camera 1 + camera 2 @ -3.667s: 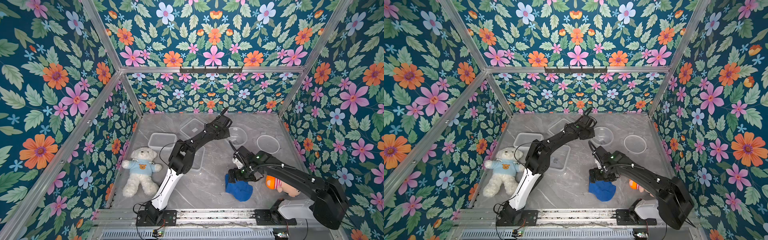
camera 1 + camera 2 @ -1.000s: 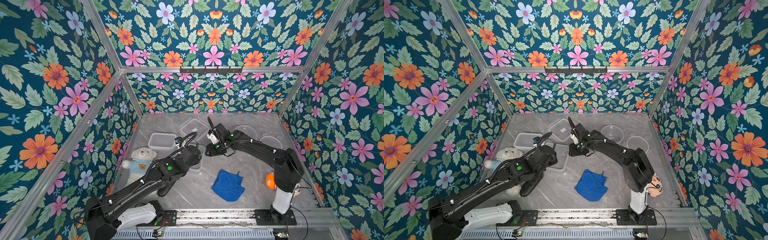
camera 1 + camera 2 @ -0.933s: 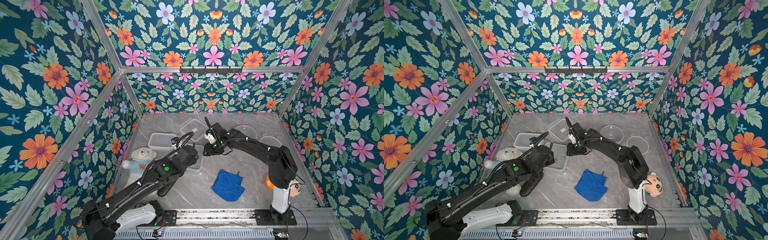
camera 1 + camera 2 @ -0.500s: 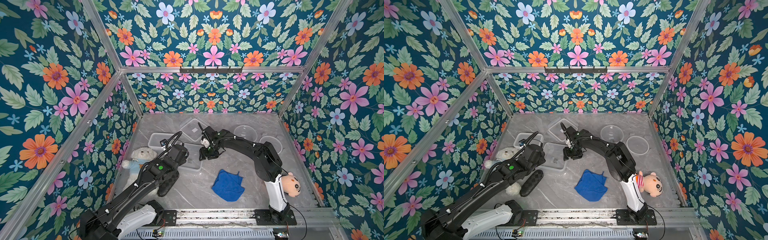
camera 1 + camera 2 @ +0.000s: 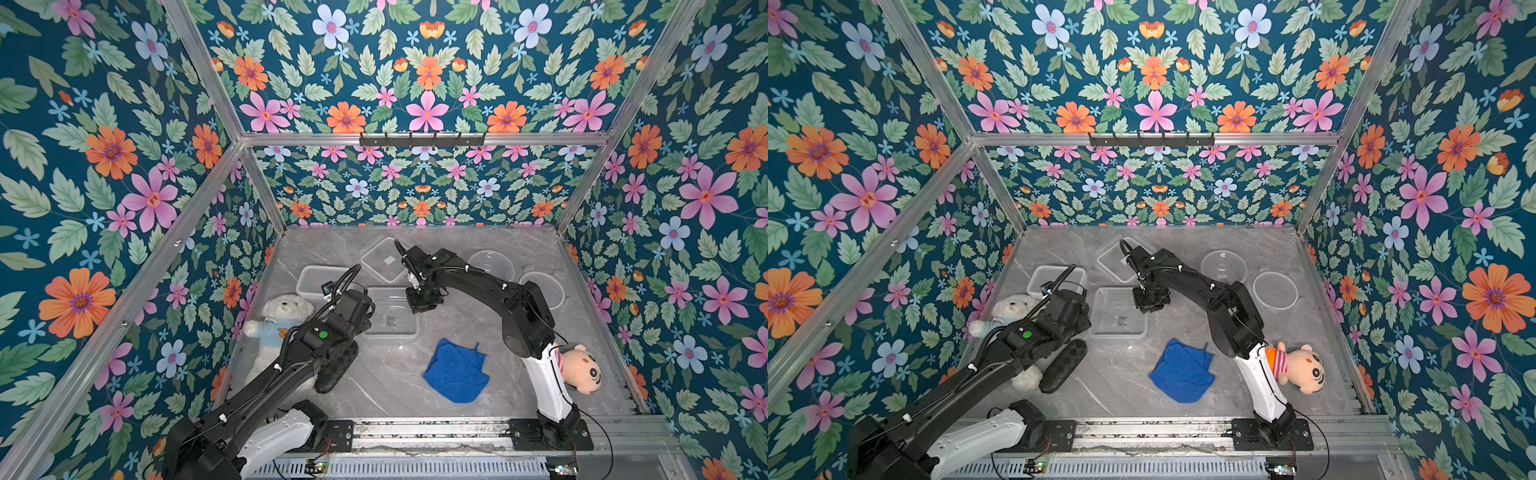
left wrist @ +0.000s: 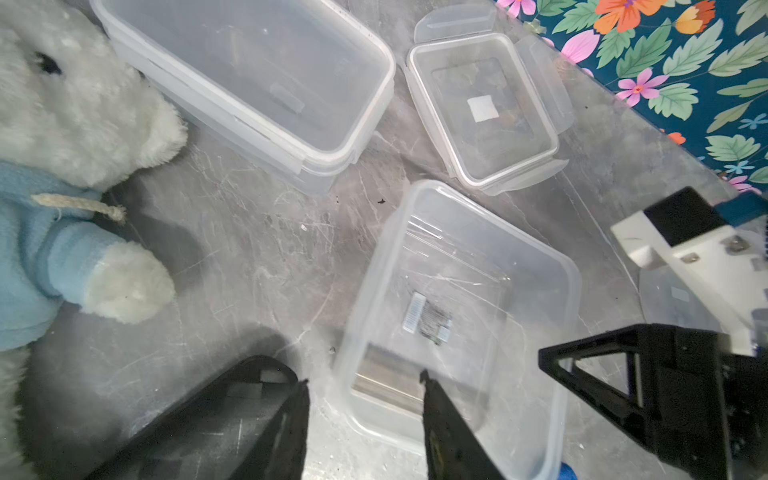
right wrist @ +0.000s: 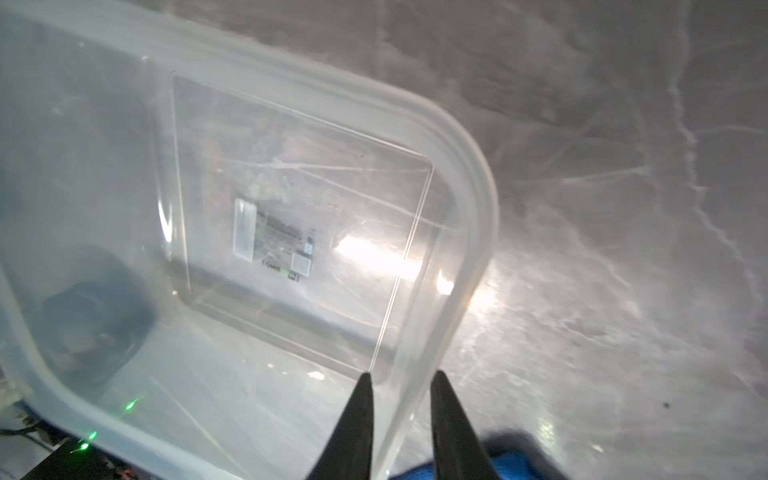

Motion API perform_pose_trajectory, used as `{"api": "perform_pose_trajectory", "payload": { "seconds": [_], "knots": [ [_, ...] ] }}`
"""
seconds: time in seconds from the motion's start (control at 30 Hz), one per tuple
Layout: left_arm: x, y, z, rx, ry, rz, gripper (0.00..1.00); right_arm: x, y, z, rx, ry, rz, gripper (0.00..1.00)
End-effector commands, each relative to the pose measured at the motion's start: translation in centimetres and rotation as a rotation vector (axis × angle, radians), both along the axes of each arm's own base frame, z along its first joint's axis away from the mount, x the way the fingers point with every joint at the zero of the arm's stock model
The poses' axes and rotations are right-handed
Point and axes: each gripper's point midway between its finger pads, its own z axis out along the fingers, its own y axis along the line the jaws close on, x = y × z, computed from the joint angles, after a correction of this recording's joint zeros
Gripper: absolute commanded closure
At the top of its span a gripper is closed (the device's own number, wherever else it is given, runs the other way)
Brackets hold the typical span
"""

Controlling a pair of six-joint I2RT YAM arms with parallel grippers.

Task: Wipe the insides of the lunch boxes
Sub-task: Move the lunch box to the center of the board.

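I have the large square lunch box (image 5: 390,312) at the centre of the worktop (image 5: 395,386). The rectangular lunch box (image 5: 318,281) sits at its 10 o'clock and the round lunch box (image 5: 492,262) at its 2 o'clock.

The blue cloth (image 5: 456,372) lies loose at the square box's 5 o'clock. Neither gripper holds it and no box has cloth inside, so I judge the wiping of this box has not begun. Whether the other two are done I cannot tell.

My right gripper (image 7: 401,380) pinches the square box's 3 o'clock wall, one finger inside and one outside. My left gripper (image 6: 361,388) stands spread across the 9 o'clock wall near a corner, not clamped.

A few seconds ago the right gripper sat on the bunched cloth and the left arm reached out to 12 o'clock. Since then the cloth has been let go and lies flatter, and both arms have come to the square box.
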Motion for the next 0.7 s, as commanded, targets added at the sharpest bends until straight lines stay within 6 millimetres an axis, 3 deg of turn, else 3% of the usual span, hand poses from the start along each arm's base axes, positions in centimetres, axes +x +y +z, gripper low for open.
{"api": "perform_pose_trajectory", "payload": {
  "seconds": [0.0,0.07,0.17,0.3,0.43,0.67],
  "knots": [
    [0.3,-0.3,0.2,-0.02,-0.019,-0.01,0.53,-0.8,-3.4,0.0,-0.095,0.026,-0.009,0.77],
    [0.4,-0.3,0.1,-0.025,-0.022,-0.012,0.53,-0.6,-5.0,0.1,-0.099,0.028,-0.038,0.79],
    [0.7,-0.7,-0.1,-0.037,-0.018,-0.025,0.53,-0.2,-8.3,0.3,-0.117,0.026,-0.084,0.91],
    [1.2,-1.2,-0.6,-0.043,-0.008,-0.04,0.54,0.2,-13.0,0.7,-0.131,0.024,-0.179,0.97],
    [1.7,-1.8,-0.9,-0.056,-0.002,-0.058,0.54,0.3,-17.6,0.9,-0.149,0.027,-0.271,0.99],
    [2.6,-3.0,-1.0,-0.071,0.007,-0.089,0.55,-1.4,-24.6,1.8,-0.277,0.023,-0.39,0.99]
  ]
}}
